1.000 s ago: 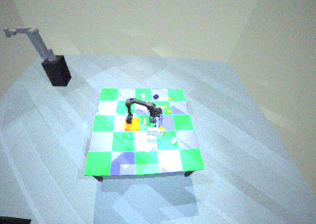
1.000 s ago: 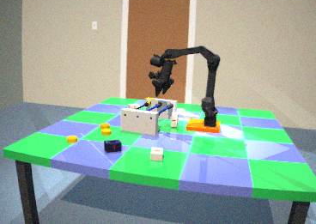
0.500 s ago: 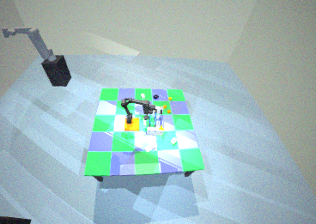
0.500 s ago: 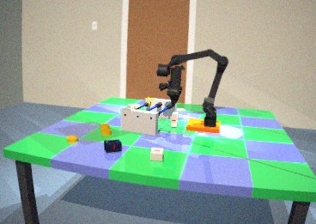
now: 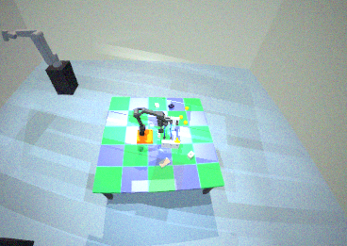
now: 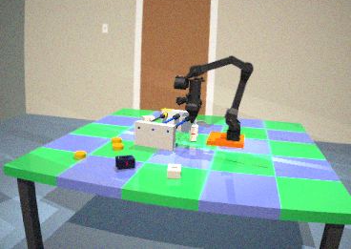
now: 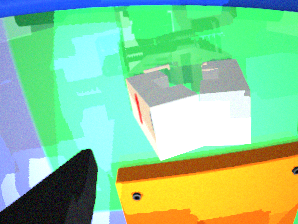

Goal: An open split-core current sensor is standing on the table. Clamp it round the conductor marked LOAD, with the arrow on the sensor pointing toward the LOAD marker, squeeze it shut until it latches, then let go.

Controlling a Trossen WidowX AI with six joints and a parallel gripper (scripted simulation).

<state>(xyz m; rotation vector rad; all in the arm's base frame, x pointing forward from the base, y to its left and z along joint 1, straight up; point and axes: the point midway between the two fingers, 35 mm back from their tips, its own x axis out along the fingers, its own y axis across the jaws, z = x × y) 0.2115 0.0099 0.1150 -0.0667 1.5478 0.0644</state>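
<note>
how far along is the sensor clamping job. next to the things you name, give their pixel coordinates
Nothing looks finished: the sensor (image 6: 194, 133) (image 7: 200, 117) is standing on the table beside the white block (image 6: 154, 134), off every cable. In hand is the approach: the open claw (image 6: 192, 119) is above the sensor, holding nothing. Left: grip it, fit it round the LOAD conductor with its arrow toward the marker, squeeze until it latches, let go.

Exposure: bright; the wrist view nearly burns out the face of the white block (image 7: 200, 122) ahead of the gripper fingertip (image 7: 90, 155).
Table glare: pale, mirror-like patches on the tabletop (image 6: 243, 197) below and around the gripper (image 6: 193, 118).
Shadow: broad and dark under the table, below the gripper.
Grain: speckled in all views.
Sharpness: soft; small details smear around the gripper in the top view.
</note>
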